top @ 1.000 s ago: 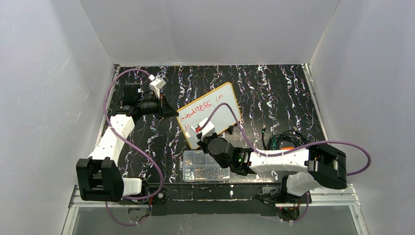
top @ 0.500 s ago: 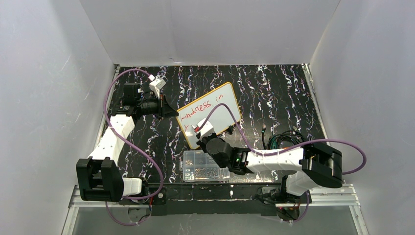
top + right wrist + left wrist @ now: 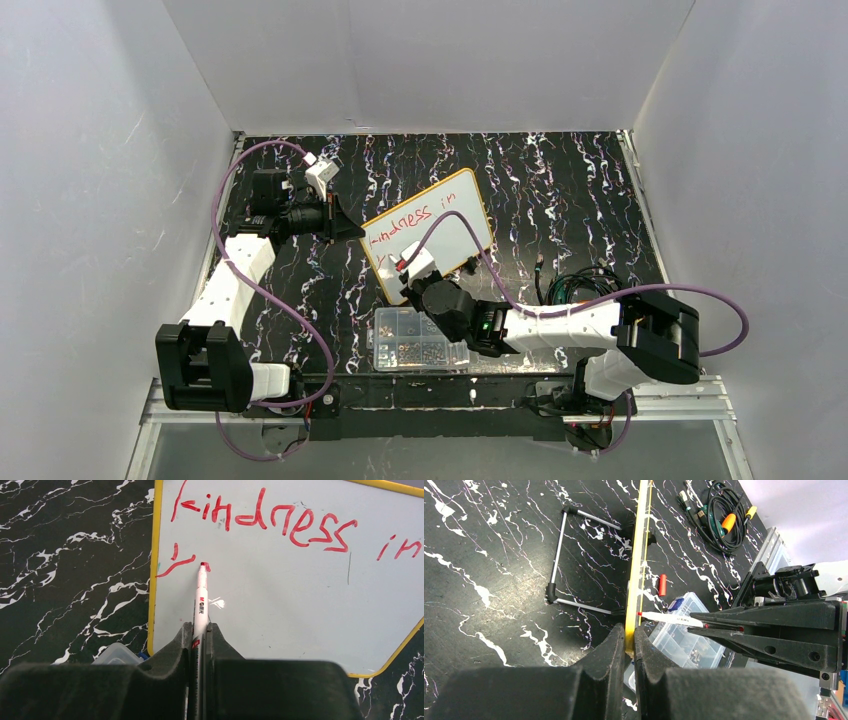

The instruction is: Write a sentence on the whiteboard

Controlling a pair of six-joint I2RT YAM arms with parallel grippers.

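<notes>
The whiteboard (image 3: 445, 222) stands tilted on its wire stand at mid-table. My left gripper (image 3: 354, 231) is shut on its yellow left rim (image 3: 638, 570), which the left wrist view shows edge-on between the jaws (image 3: 629, 630). My right gripper (image 3: 200, 626) is shut on a white marker (image 3: 201, 597). The marker's red tip touches the board at the lower left. The sentence (image 3: 265, 522) reads "kindness in" in red on the top line. Below it are a "y" (image 3: 175, 562) and a small fresh stroke at the tip. From above, the right gripper (image 3: 410, 270) covers the board's lower left corner.
A clear plastic compartment box (image 3: 420, 340) lies just in front of the board, under my right wrist. A bundle of cables (image 3: 580, 285) lies at the right. A small red cap (image 3: 663, 585) rests on the black marbled table beside the board. White walls close in three sides.
My right gripper has shifted slightly left and toward the board with the marker. The left arm and the board have not moved.
</notes>
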